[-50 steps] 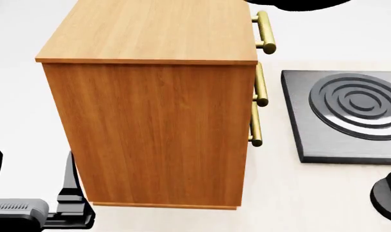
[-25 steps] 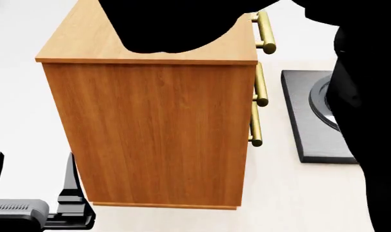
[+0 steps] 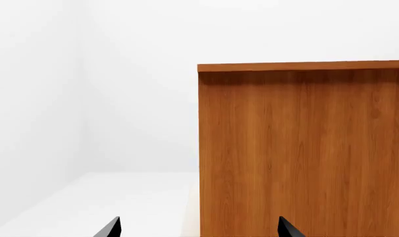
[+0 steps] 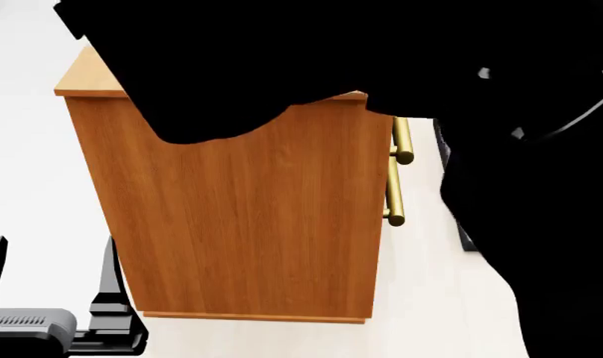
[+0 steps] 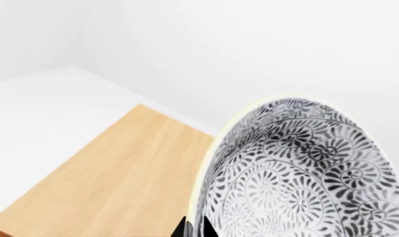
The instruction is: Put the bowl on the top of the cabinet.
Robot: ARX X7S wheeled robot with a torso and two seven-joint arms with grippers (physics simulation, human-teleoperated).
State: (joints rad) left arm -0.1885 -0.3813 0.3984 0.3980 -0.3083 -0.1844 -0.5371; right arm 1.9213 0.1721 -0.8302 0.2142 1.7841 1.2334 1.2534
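While your right gripper (image 5: 194,228) clamps the bowl (image 5: 298,173) tilted above the cabinet (image 5: 114,182), your left gripper (image 4: 51,287) hangs low, spread, empty.

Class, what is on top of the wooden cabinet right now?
Nothing rests on the visible part of the cabinet top. The bowl, held in the right tool, hangs above it. The head view's top is mostly covered by the dark arm.

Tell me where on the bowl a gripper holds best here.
On the rim. The bowl is deep with a thin wall, so one finger inside and one outside can pinch its edge; the right gripper appears to meet it there, above the cabinet top.
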